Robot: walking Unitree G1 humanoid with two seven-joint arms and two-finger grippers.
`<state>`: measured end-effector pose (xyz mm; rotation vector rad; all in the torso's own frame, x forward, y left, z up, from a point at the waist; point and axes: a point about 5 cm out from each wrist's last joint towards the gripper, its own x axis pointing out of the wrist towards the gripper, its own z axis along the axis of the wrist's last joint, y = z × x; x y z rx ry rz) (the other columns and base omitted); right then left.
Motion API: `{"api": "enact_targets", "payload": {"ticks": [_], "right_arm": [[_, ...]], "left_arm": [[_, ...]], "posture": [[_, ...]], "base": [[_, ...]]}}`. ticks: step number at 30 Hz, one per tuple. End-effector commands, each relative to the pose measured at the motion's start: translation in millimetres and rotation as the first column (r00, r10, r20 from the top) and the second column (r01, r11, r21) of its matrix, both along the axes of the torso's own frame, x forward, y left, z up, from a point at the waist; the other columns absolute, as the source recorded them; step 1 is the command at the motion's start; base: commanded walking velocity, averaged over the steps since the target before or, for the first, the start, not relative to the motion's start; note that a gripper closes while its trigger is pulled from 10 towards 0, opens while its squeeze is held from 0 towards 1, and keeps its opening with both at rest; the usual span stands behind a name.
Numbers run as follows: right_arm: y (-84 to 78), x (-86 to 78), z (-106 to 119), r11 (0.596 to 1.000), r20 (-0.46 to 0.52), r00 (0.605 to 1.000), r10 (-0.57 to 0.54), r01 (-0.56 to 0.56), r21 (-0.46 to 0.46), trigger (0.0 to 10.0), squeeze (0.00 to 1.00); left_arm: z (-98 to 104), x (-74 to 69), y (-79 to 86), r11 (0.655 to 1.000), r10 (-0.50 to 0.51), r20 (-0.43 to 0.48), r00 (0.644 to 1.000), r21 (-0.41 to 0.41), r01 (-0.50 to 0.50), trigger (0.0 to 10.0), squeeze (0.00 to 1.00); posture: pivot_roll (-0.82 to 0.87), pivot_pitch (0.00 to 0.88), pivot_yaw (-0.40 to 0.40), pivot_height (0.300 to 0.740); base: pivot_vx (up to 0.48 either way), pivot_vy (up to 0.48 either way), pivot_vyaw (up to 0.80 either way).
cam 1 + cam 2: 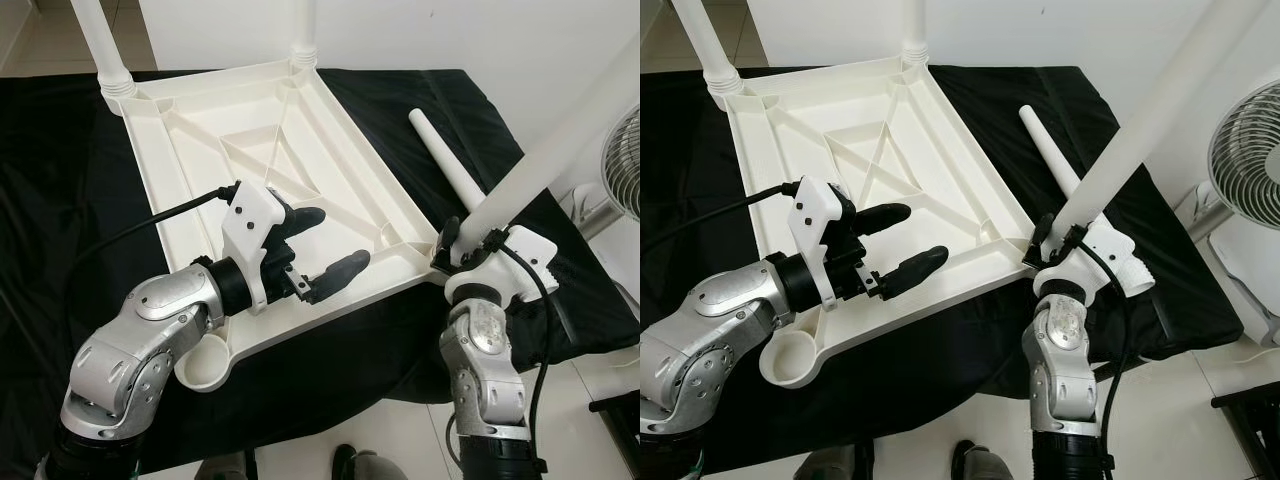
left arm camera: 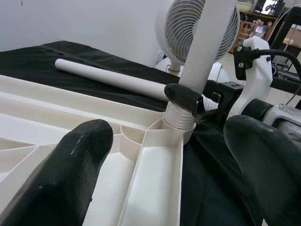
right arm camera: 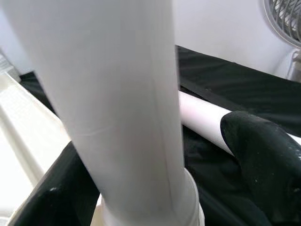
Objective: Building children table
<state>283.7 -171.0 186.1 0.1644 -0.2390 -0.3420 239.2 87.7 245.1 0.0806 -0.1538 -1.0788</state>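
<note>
A white plastic table top (image 1: 350,120) lies upside down on a black cloth (image 1: 60,180). Two white legs (image 1: 105,45) (image 1: 303,30) stand in its far corner sockets. My right gripper (image 1: 465,235) is open around a third leg (image 1: 560,130) near its base, and the threaded end (image 2: 181,120) sits at the near right corner socket, tilted to the right. My left gripper (image 1: 325,245) hovers open over the table top's near edge, holding nothing. The near left corner socket (image 1: 205,365) is empty. A fourth leg (image 1: 445,160) lies loose on the cloth to the right.
A white fan (image 1: 1245,140) stands on the floor at the right, close to the tilted leg's upper end. The cloth ends just before my body, with pale floor (image 1: 400,440) beyond. A dark stand (image 1: 620,410) is at the lower right.
</note>
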Motion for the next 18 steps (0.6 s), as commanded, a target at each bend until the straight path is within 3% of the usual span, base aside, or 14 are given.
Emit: {"api": "enact_targets", "payload": {"ticks": [1, 8, 18], "right_arm": [[-7.6, 0.4, -1, 0.999, 0.001, 0.999, 0.041, -0.041, -0.011, 10.0, 0.0], [-14.1, 4.0, 3, 0.994, 0.003, 0.995, 0.101, -0.1, -0.042, 10.0, 0.0], [-25.7, 10.5, 7, 0.95, -0.018, 0.958, 0.287, -0.287, -0.121, 10.0, 0.0]], "left_arm": [[0, 0.5, -1.9, 0.999, 0.044, 0.004, 0.999, -0.006, -0.044, 10.0, 0.0], [0, 0.8, -2.1, 0.999, 0.045, 0.004, 0.999, -0.008, -0.045, 10.0, 0.0], [-2, -0.4, -2.4, 0.999, 0.037, -0.004, 0.999, 0.001, -0.037, 10.0, 0.0]], "posture": [[0.07, 0.189, -0.047, 0.74], [0.06, 0.195, -0.053, 0.74], [0.06, 0.201, -0.047, 0.74]], "base": [[0.0, 0.0, 0.0], [0.0, 0.0, 0.0], [0.0, 0.0, 0.0]]}}
